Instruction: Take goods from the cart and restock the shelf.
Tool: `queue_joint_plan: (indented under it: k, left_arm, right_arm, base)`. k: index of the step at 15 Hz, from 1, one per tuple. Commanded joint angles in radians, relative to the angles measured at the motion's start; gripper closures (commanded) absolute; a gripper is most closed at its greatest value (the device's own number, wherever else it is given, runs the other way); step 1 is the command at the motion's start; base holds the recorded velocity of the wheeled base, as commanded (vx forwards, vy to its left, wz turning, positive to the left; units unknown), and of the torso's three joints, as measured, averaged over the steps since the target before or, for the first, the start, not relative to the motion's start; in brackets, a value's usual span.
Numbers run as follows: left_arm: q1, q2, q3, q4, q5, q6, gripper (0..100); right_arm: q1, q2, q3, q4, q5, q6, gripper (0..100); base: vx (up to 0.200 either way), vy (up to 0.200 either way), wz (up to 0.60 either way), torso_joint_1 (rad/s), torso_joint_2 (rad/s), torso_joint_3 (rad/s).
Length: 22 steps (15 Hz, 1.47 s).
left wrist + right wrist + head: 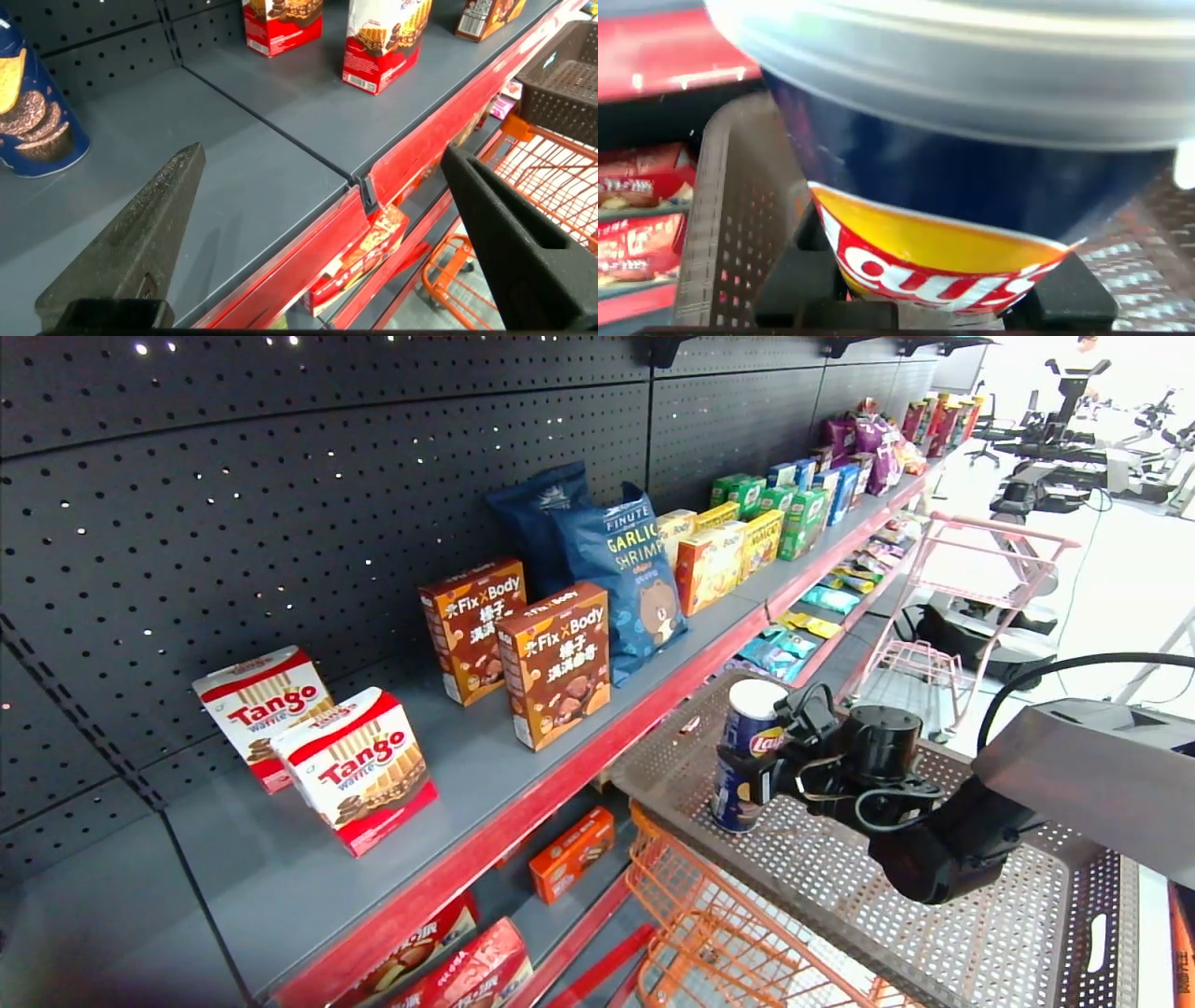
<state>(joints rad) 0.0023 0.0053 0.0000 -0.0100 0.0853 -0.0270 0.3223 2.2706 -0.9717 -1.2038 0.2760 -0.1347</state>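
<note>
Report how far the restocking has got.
Done: one blue canister already stands on the grey shelf, near the open left tool. In hand: the right tool is shut on a blue chip can, upright at the cart tray. Left: carrying that can to the shelf and setting it down.

Black right gripper (750,773), black arm (943,859) with looped cables (882,803), grey cover (1092,775)

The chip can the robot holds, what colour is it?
Chip can: dark blue with a yellow-and-red logo; best in head view.
</note>
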Motion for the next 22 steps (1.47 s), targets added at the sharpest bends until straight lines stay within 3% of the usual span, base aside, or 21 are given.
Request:
queue_joint_plan:
  k: [1, 3, 5, 8, 12, 13, 14, 15, 17, 22]
  left_arm:
    - [0.001, 0.001, 0.000, 0.001, 0.001, -0.001, 0]
    - [0.001, 0.001, 0.000, 0.001, 0.001, -0.001, 0]
    - [0.001, 0.001, 0.000, -0.001, 0.001, -0.001, 0]
    - [0.001, 0.001, 0.000, 0.001, 0.001, -0.001, 0]
    - [0.001, 0.001, 0.000, 0.001, 0.001, -0.001, 0]
    - [0.001, 0.001, 0.000, -0.001, 0.001, -0.001, 0]
    - [0.001, 0.001, 0.000, 0.001, 0.001, -0.001, 0]
    - [0.001, 0.001, 0.000, 0.001, 0.001, -0.001, 0]
    - [0.001, 0.001, 0.000, -0.001, 0.001, -0.001, 0]
    - [0.001, 0.001, 0.000, -0.001, 0.001, -0.001, 0]
  right_arm:
    - [-0.012, -0.161, 0.028, 0.061, -0.008, 0.007, 100]
    - [-0.014, -0.283, 0.050, 0.161, -0.011, 0.024, 100]
    - [0.017, -0.514, 0.110, 0.348, -0.083, 0.096, 100]
    - [0.093, -0.754, 0.231, 0.484, -0.204, 0.170, 100]
    - [0.101, -0.945, 0.392, 0.509, -0.330, 0.167, 100]
    - [0.103, -0.976, 0.419, 0.527, -0.383, 0.162, 100]
    - [0.095, -1.027, 0.455, 0.581, -0.503, 0.147, 100]
    - [0.086, -1.057, 0.473, 0.615, -0.537, 0.136, 100]
    - [0.084, -1.097, 0.504, 0.622, -0.537, 0.136, 100]
    - [0.078, -1.135, 0.551, 0.610, -0.549, 0.135, 100]
  base:
    - [0.000, 0.000, 0.00, 0.000, 0.00, 0.000]
    - [0.000, 0.000, 0.00, 0.000, 0.00, 0.000]
    - [0.000, 0.000, 0.00, 0.000, 0.00, 0.000]
    - [0.000, 0.000, 0.00, 0.000, 0.00, 0.000]
    - [0.000, 0.000, 0.00, 0.000, 0.00, 0.000]
    - [0.000, 0.000, 0.00, 0.000, 0.00, 0.000]
    - [0.000, 0.000, 0.00, 0.000, 0.00, 0.000]
    - [0.000, 0.000, 0.00, 0.000, 0.00, 0.000]
    - [0.000, 0.000, 0.00, 0.000, 0.00, 0.000]
    - [0.000, 0.000, 0.60, -0.003, 0.00, 0.004]
